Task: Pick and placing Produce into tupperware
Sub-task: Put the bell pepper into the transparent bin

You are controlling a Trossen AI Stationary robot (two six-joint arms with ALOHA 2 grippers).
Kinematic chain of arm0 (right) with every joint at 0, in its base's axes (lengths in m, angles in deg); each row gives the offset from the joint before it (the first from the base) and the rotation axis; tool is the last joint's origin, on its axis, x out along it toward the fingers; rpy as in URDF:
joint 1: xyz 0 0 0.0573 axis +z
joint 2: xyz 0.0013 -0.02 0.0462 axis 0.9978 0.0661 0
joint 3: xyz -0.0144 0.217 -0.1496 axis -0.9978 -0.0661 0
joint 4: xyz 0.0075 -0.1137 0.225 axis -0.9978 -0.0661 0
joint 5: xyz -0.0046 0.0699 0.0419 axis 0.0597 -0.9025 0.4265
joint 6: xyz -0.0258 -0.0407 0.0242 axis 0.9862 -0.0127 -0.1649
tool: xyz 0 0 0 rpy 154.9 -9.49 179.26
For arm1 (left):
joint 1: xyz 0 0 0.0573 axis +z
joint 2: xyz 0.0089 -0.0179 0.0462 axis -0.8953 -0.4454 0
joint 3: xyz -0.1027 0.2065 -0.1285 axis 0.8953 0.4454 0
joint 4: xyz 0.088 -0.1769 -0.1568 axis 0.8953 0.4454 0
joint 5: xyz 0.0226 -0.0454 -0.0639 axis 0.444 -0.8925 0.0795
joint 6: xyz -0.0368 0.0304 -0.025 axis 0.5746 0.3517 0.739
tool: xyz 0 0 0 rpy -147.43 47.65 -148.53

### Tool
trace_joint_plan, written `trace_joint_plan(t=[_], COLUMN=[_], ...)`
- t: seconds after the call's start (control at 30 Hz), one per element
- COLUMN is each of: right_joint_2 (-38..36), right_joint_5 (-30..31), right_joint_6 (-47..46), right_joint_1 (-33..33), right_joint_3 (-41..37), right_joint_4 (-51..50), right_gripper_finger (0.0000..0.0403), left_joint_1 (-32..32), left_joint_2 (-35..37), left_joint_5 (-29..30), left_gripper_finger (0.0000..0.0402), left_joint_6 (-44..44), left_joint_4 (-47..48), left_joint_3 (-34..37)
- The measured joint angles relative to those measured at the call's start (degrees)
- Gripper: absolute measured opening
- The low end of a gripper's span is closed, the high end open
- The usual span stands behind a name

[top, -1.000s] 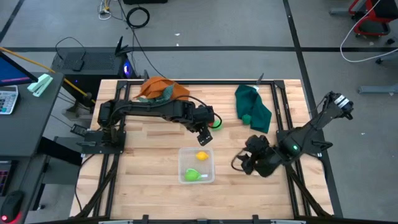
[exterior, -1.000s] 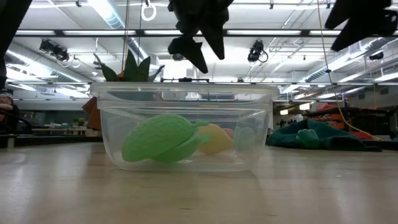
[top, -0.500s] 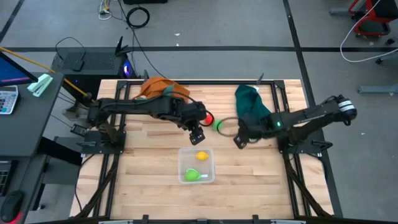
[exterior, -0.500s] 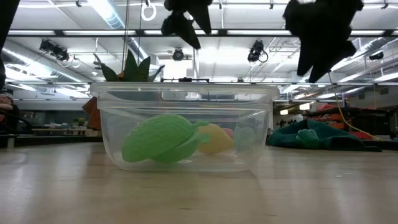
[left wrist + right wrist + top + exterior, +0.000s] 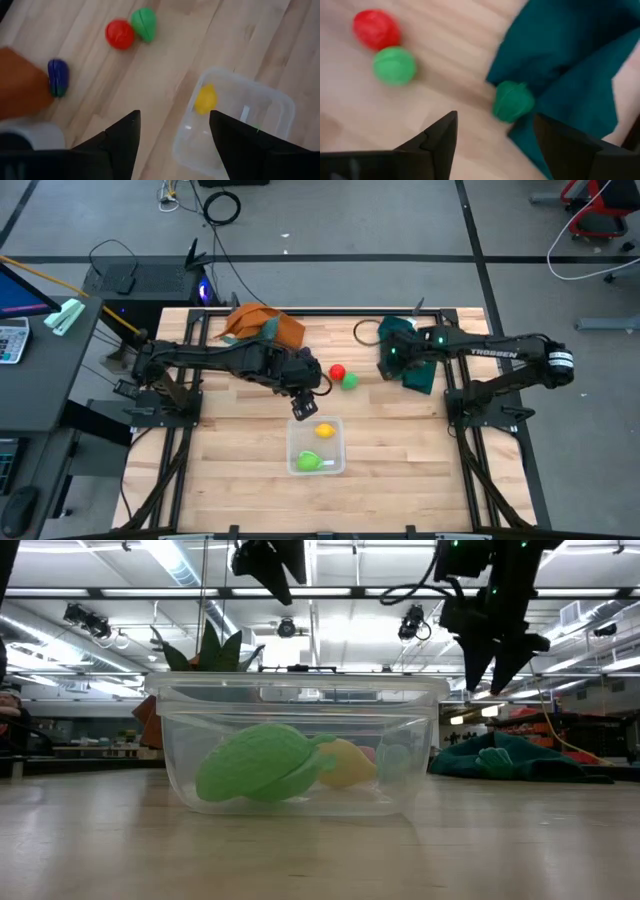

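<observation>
The clear tupperware stands on the table and holds a yellow piece and a green piece. A red piece and a green piece lie side by side on the wood. In the left wrist view a purple piece lies beside the orange cloth. Another green piece lies at the dark green cloth's edge. My left gripper hangs open above the tupperware's far rim, holding nothing. My right gripper hangs open above the green piece by the cloth.
The orange cloth lies at the far left of the table and the dark green cloth at the far right. A white pot shows at the edge of the left wrist view. Bare wood lies around the tupperware.
My right gripper has swung from the near right of the table toward the far edge, turning as it went, and now hangs over the dark green cloth's edge. My left gripper has risen and drifted a little toward the table's left and near side, off the red and green pieces.
</observation>
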Motion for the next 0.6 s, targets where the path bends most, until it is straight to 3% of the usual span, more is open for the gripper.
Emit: trace_joint_plan(t=[0.1, 0.27, 0.6], right_joint_2=[0.0, 0.0, 0.8], right_joint_5=[-0.8, -7.5, -9.3], right_joint_6=[1.3, 2.4, 0.8], right_joint_1=[-4.9, -11.1, -11.9], right_joint_3=[-1.1, -5.7, -10.0], right_joint_4=[0.1, 2.2, 9.4], right_gripper_finger=[0.0240, 0.0277, 0.0303], left_joint_1=[-1.1, -2.5, -3.3], left_joint_2=[0.7, 2.3, 4.2], left_joint_5=[1.7, 2.6, 8.7], left_gripper_finger=[0.0236, 0.0229, 0.0228], left_joint_6=[1.6, 3.6, 8.5], left_joint_4=[2.0, 3.8, 9.0], left_joint_3=[0.0, 0.0, 0.0])
